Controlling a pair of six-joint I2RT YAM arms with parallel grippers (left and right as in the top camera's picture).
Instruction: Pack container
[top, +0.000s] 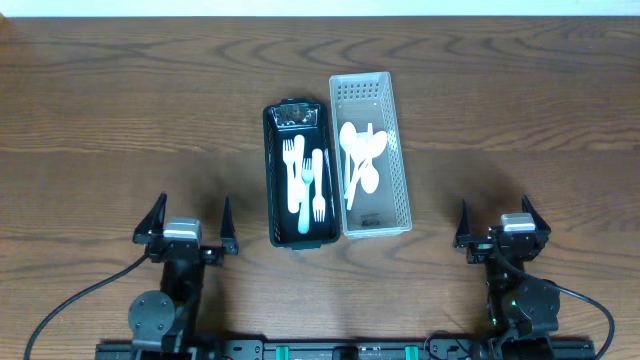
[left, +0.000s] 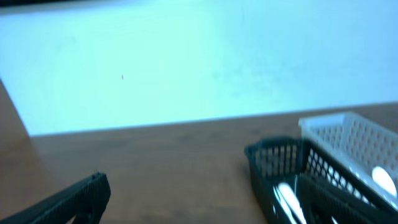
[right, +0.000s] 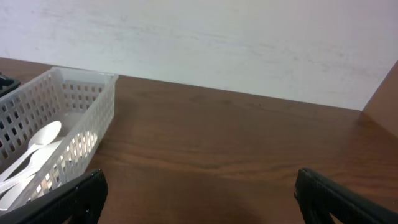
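Note:
A black basket (top: 273, 180) stands at the table's middle and holds several white and pale-blue plastic forks (top: 306, 180). A white basket (top: 402, 160) stands touching its right side and holds several white spoons (top: 362, 155). My left gripper (top: 186, 228) is open and empty near the front edge, left of the black basket (left: 273, 163). My right gripper (top: 502, 225) is open and empty near the front edge, right of the white basket (right: 74, 99). Spoons (right: 37, 140) show in the right wrist view.
The wooden table (top: 120, 120) carries only the two baskets. A pale wall (left: 199, 62) rises behind its far edge. Dark cables (top: 60, 310) run from both grippers at the front.

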